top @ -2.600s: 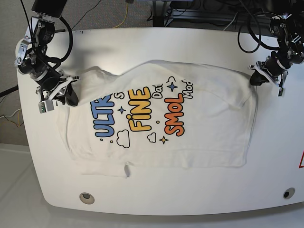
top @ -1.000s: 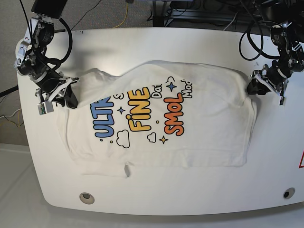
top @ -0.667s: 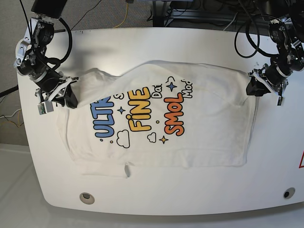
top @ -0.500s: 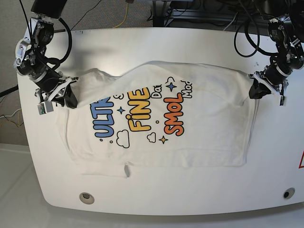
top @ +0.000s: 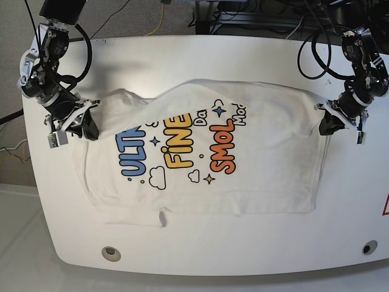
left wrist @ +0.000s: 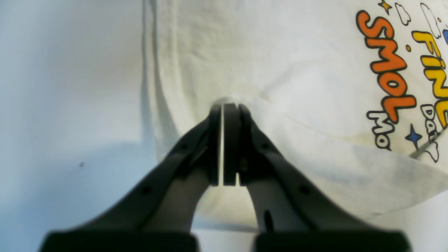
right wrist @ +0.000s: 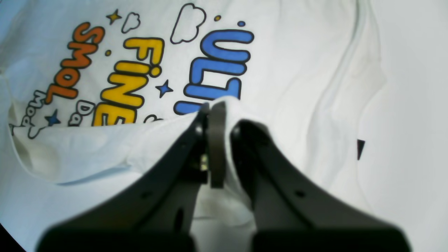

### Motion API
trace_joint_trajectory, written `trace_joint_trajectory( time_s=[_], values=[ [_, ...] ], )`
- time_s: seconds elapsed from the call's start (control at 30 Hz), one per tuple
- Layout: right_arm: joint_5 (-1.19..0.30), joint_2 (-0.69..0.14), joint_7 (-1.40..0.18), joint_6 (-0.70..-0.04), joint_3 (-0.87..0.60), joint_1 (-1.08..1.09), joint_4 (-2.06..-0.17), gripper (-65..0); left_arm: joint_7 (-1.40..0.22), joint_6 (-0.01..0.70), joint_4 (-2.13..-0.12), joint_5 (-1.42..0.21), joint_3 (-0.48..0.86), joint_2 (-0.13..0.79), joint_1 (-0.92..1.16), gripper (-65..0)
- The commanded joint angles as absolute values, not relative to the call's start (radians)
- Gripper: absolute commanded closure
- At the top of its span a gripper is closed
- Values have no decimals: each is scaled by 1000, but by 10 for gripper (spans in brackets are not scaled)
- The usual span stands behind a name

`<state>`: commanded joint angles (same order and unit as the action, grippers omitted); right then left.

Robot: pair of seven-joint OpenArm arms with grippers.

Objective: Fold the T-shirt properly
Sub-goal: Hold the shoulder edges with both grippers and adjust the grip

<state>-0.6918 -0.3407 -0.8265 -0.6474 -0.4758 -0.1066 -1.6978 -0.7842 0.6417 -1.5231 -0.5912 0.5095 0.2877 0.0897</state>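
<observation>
T-shirt [top: 261, 170] lies spread on the white table [top: 200, 249], print side showing, its far part folded over toward the near side. That flap covers the ends of some of the printing; ULTR, FINE and SMOL are readable in the base view, in blue, yellow and orange. My right pincer [right wrist: 224, 105] is clamped on the T-shirt, white cloth bunched between its fingers and bulging up over the tips, at the far corner on the base view's left. My left pincer [left wrist: 229, 106] is at the far corner on the base view's right, pointing down at the folded part, jaws close together with only a thin slit between; can't tell if cloth is pinched in there or if they are fully together. Folded edge runs between the two pincers, wavy, with a hump in the middle. Near the table's front edge, one round hole [top: 111, 253] at left, another [top: 369, 247] at right, both apart from the shirt.
</observation>
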Motion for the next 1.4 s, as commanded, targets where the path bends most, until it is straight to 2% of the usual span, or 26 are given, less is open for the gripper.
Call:
trace_joint_trajectory(
  time_s=[0.3, 0.53, 0.57, 0.63, 0.7, 0.77, 0.83, 0.9, 0.97, 1.03, 1.17, 1.23, 1.3, 1.4],
  values=[
    [-692, -340, -822, -651, -476, -110, -1694, 0, -870, 655, -1667, -585, 506, 284, 213, 0],
    [-689, -341, -819, -656, -477, -110, -1699, 0, -885, 684, -1629, -600, 556, 285, 196, 0],
    [-687, -341, -818, -656, -477, -110, -1700, 0, -888, 689, -1618, -603, 567, 285, 188, -28],
    [-685, -341, -823, -655, -477, -105, -1697, 0, -896, 698, -1599, -622, 579, 281, 173, -251],
    [-684, -341, -824, -655, -476, -105, -1696, 0, -883, 698, -1590, -624, 582, 276, 170, -337],
    [-682, -340, -822, -656, -474, -105, -1697, 0, -872, 698, -1577, -625, 577, 269, 166, -376],
    [-684, -340, -821, -656, -475, -105, -1697, 0, -860, 698, -1561, -622, 570, 260, 159, -385],
    [-684, -340, -821, -657, -475, -105, -1698, 0, -852, 698, -1543, -618, 557, 247, 149, -359],
    [-685, -339, -818, -659, -475, -104, -1699, 0, -843, 698, -1522, -607, 540, 234, 138, -306],
    [-686, -340, -818, -663, -475, -103, -1695, 0, -830, 698, -1489, -582, 516, 218, 131, -224],
    [-682, -340, -819, -661, -474, -102, -1696, 0, -815, 698, -1482, -571, 507, 218, 129, -154],
    [-679, -340, -820, -661, -472, -102, -1695, 0, -814, 692, -1484, -570, 508, 221, 132, -145],
    [-675, -341, -821, -661, -469, -103, -1695, 0, -809, 688, -1485, -570, 516, 228, 137, -170],
    [-674, -341, -823, -662, -468, -105, -1696, 0, -813, 677, -1497, -576, 538, 244, 147, -250]
  ],
)
